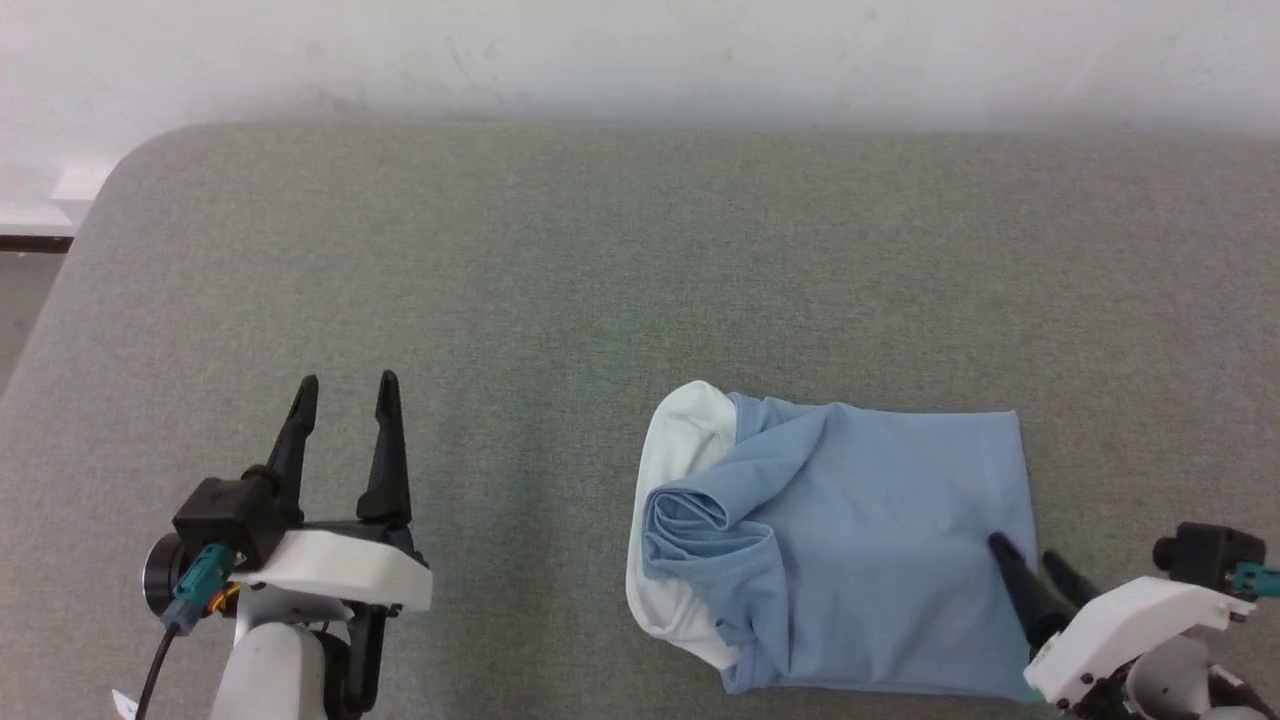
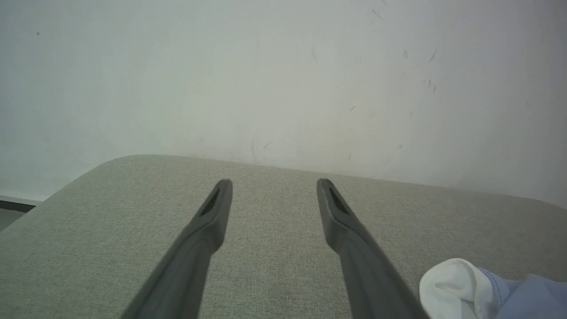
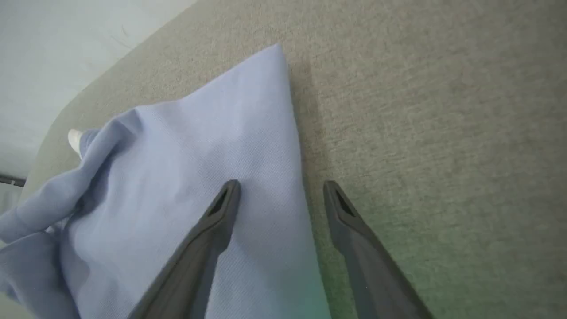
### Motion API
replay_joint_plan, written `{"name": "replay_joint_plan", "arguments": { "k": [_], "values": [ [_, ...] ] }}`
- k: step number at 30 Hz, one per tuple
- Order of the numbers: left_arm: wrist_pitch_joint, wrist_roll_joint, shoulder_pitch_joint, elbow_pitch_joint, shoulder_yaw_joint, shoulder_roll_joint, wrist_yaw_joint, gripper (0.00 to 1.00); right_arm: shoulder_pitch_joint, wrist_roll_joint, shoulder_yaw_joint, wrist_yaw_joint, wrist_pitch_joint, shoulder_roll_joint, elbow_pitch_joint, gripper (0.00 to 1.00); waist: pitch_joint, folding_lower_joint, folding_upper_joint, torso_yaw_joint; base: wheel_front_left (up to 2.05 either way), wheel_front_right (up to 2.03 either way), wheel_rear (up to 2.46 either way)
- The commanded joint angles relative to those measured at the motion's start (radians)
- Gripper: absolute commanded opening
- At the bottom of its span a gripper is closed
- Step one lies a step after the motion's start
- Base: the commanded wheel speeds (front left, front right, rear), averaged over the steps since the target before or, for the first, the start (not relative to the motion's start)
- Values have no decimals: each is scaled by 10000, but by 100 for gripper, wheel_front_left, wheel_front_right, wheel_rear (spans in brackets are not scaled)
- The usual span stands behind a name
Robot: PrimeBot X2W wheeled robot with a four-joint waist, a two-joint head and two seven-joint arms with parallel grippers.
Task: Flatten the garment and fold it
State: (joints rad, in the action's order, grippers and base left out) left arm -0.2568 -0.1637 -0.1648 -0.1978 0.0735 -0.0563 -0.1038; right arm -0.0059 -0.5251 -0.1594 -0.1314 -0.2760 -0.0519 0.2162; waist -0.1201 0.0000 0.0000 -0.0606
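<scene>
Garment looks soft, light, floppy; best pinch flat edge near right gripper. It and left gripper: 2 fingers spread wide, nothing held.

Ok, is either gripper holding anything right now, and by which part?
Nothing is held: left gripper open beside the garment, right gripper open astride its edge.

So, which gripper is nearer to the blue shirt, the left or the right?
The right gripper. Its open fingers straddle the right edge of the shirt, one over the cloth. The left gripper is open above the grey surface, well to the shirt's left.
</scene>
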Motion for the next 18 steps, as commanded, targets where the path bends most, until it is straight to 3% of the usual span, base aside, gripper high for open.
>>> {"name": "replay_joint_plan", "arguments": {
  "k": [1, 8, 9, 10, 11, 12, 18],
  "values": [
    [-49, 111, 4, 32, 29, 31, -24, 100, -38, -280, 17, 7, -338, 16, 223, 100, -23, 0, 0, -43, 0, 0, 0],
    [-49, 72, 0, 63, 8, 42, -6, 100, -465, -957, 234, 7, -1437, 16, 977, 100, -82, 0, 0, -121, 0, 0, 0],
    [-49, 66, 3, 60, 1, 43, -1, 100, -561, -1017, 304, 7, -1614, 16, 1099, 96, -86, 0, 0, -133, 0, 0, 0],
    [-49, 60, 4, 56, -9, 45, 1, 100, -643, -921, 349, 7, -1779, 16, 1195, 49, -92, 0, 0, -148, 0, 0, 0],
    [-49, 53, 3, 52, -21, 46, 5, 100, -724, -760, 368, 7, -1894, 16, 1235, 29, -95, 0, 0, -163, 0, 0, 0],
    [-49, 45, 0, 55, -28, 47, 12, 100, -818, -545, 387, 7, -1956, 16, 1186, 0, -105, 0, 0, -179, 0, 0, 0],
    [-49, 16, 45, 158, 39, 52, 108, 100, -1431, 1887, 648, 7, -2155, 16, -510, 0, -165, 0, 0, -54, 0, 0, 0]
  ]
}}
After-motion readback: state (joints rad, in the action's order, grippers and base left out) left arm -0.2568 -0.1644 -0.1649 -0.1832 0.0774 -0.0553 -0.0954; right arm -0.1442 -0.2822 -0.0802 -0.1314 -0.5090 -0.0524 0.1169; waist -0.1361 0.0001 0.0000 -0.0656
